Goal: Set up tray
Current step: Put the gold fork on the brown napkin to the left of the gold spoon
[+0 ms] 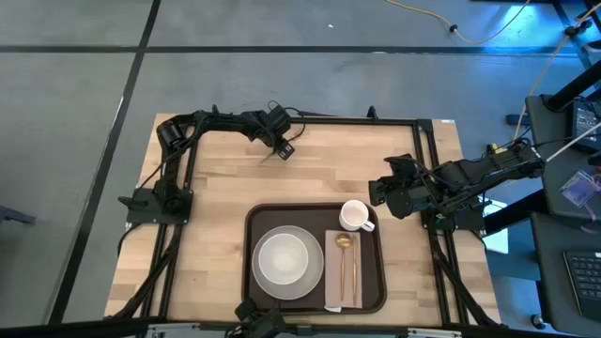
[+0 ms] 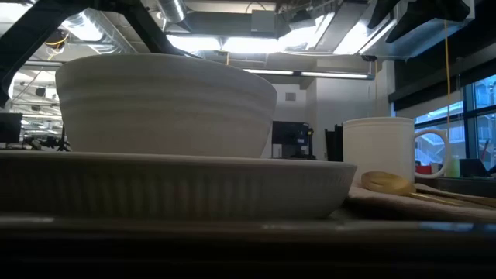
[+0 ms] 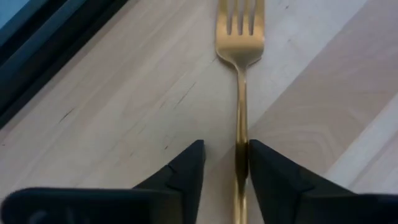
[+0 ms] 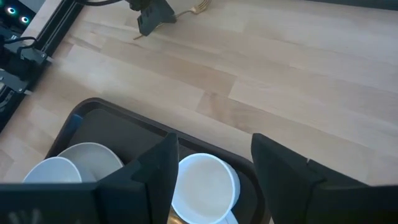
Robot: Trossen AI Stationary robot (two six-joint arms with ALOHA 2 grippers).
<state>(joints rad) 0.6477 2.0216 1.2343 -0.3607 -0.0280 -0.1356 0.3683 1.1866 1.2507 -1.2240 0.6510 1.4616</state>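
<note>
A gold fork (image 3: 240, 37) lies flat on the bare wood near the table's far edge. My left gripper (image 3: 226, 149) is down over it, open, with one finger on each side of the handle (image 3: 241, 124); in the high view this gripper (image 1: 283, 150) is at the far middle. The dark brown tray (image 1: 263, 218) sits at the near middle. It holds a white bowl (image 1: 283, 259) on a plate, a white mug (image 1: 355, 215), and a gold spoon (image 1: 345, 255) on a beige napkin (image 1: 334, 282). My right gripper (image 4: 214, 146) hangs open above the mug (image 4: 205, 186). My left gripper comes at the fork from above, slanting down, its fingers on either side of the handle. The handle (image 3: 241, 155) runs close along the inner side of one finger (image 3: 264, 168) with a gap to the other. I cannot tell whether that finger touches it. The fork lies flat on the table.
Black frame rails (image 1: 188, 160) run along the table's left, far and right sides. Bare wood (image 1: 329, 160) stretches between the fork and the tray. In the low view the bowl (image 2: 167, 101), the plate (image 2: 170, 186) and the mug (image 2: 380, 151) fill the foreground.
</note>
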